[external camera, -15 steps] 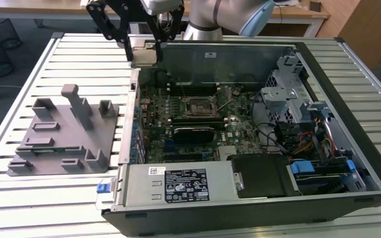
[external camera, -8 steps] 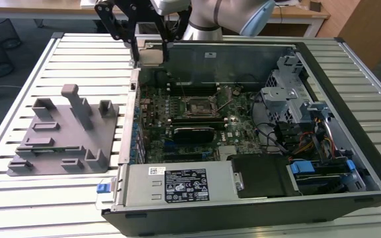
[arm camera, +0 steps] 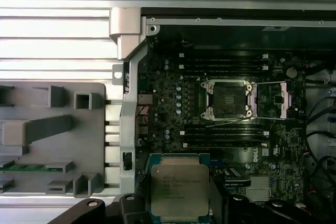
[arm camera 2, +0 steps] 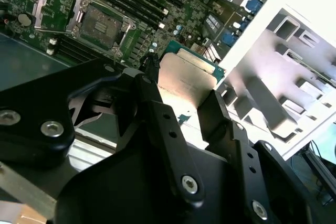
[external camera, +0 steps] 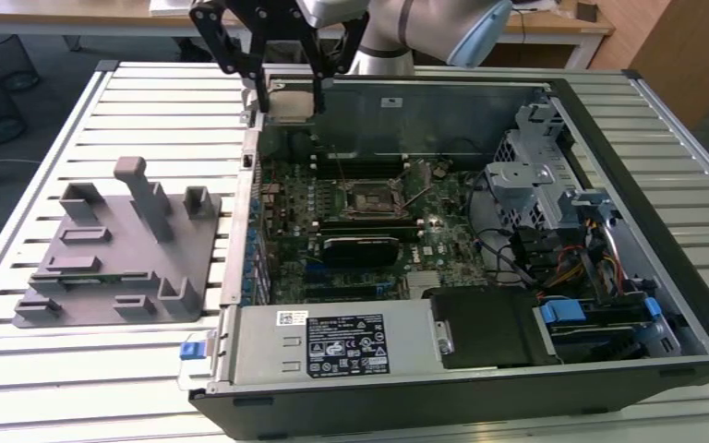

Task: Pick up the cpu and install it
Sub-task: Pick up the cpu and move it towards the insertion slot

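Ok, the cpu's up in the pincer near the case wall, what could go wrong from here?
The pincer grips the cpu by its edges alone; a slip could drop it onto the motherboard. The socket lies open with bare contacts, so lowering the chip tilted or off-centre might damage them. The opened frame beside the socket could snag the pincer.

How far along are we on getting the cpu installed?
Done: the pickup. The claw is shut on the cpu, clear of the grey holder block. In hand: the chip hangs raised over the open case, short of the socket. Left: seating it. The socket is empty, its metal frame flipped open.
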Controlling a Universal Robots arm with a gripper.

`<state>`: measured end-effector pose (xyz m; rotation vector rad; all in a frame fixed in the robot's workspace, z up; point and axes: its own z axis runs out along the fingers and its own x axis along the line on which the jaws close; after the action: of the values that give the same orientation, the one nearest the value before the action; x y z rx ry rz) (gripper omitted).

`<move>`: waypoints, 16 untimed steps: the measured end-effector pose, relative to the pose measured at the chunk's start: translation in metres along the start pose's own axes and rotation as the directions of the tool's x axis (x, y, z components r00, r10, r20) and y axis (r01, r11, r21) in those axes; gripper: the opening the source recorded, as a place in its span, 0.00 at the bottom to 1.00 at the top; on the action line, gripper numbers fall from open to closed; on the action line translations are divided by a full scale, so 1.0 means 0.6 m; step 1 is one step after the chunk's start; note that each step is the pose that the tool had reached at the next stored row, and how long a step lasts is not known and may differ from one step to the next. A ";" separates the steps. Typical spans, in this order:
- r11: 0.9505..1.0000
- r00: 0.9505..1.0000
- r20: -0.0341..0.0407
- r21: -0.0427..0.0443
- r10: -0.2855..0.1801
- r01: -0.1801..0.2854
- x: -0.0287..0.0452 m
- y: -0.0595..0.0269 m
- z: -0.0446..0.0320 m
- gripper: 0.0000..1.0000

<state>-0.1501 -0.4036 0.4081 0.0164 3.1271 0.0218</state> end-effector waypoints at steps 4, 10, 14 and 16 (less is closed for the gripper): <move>1.000 1.000 0.000 0.000 0.000 0.000 -0.003 0.005 0.001 0.54; 1.000 1.000 0.000 0.000 0.000 0.000 -0.028 0.019 0.003 0.54; 1.000 1.000 0.000 0.000 0.000 0.000 -0.050 0.027 0.004 0.54; 1.000 1.000 0.000 0.000 0.000 0.000 -0.059 0.031 0.005 0.54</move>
<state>-0.1146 -0.3852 0.4059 0.0165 3.1272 0.0216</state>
